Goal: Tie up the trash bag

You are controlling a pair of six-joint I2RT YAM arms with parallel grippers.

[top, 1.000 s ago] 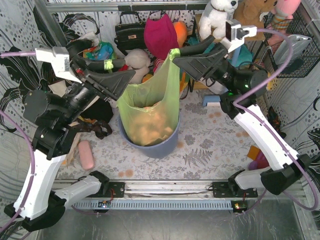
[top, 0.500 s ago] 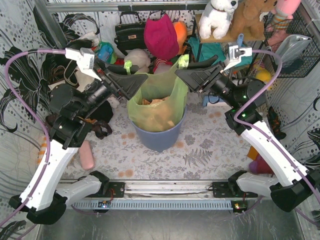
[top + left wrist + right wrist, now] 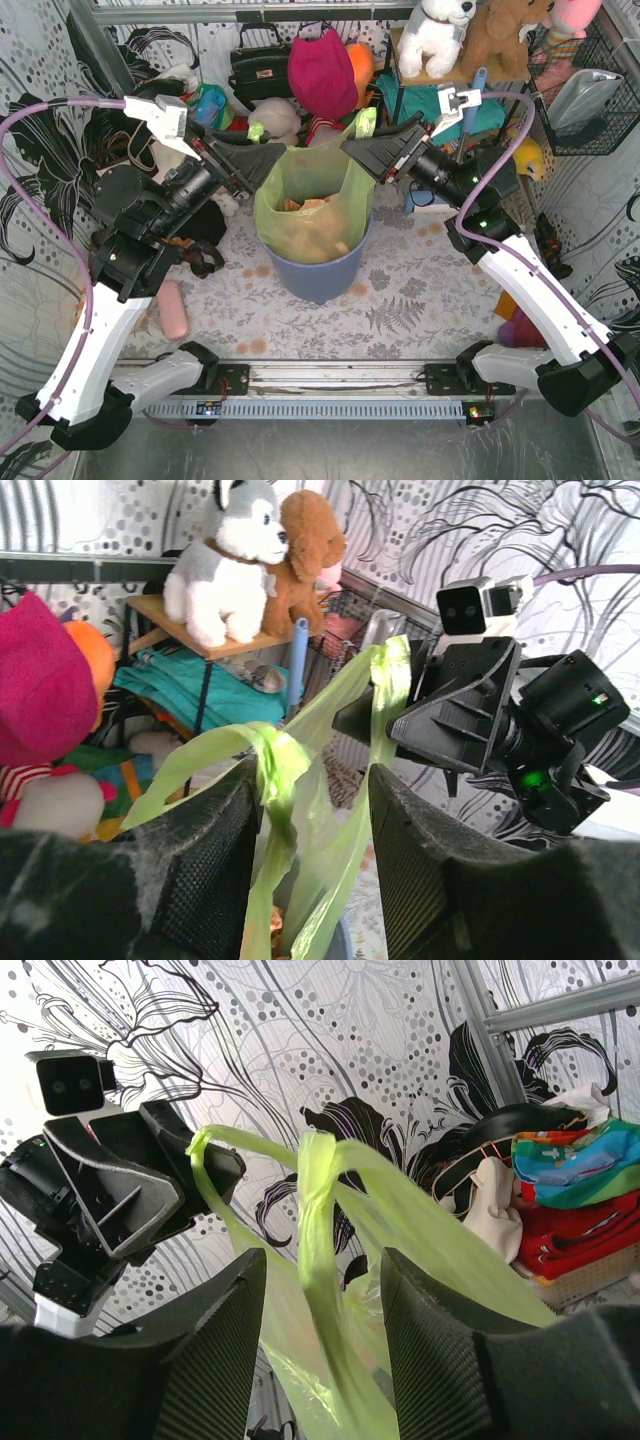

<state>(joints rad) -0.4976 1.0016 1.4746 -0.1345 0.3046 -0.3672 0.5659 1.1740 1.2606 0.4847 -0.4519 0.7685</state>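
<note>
1. Left gripper (image 3: 308, 780): jaws part open, green handle (image 3: 272, 750) in the gap; clamped or not, can't tell.
2. Right gripper (image 3: 322, 1260): same, w/ other handle (image 3: 318, 1195).
3. Bag (image 3: 310, 215) sits in bin (image 3: 322, 278) on surface (image 3: 420, 290), below & btwn both; handles run up, arms equally near.
4. Thin, see-thru green, tan scraps inside.

We find the trash bag (image 3: 305, 215) standing in the bin (image 3: 318, 280) at the middle of the surface (image 3: 420, 290), between the two hands: left hand (image 3: 275, 155) at its left handle, right hand (image 3: 352, 150) at its right. Behind, plush toys (image 3: 440, 30) sit on a shelf (image 3: 455, 75).
</note>
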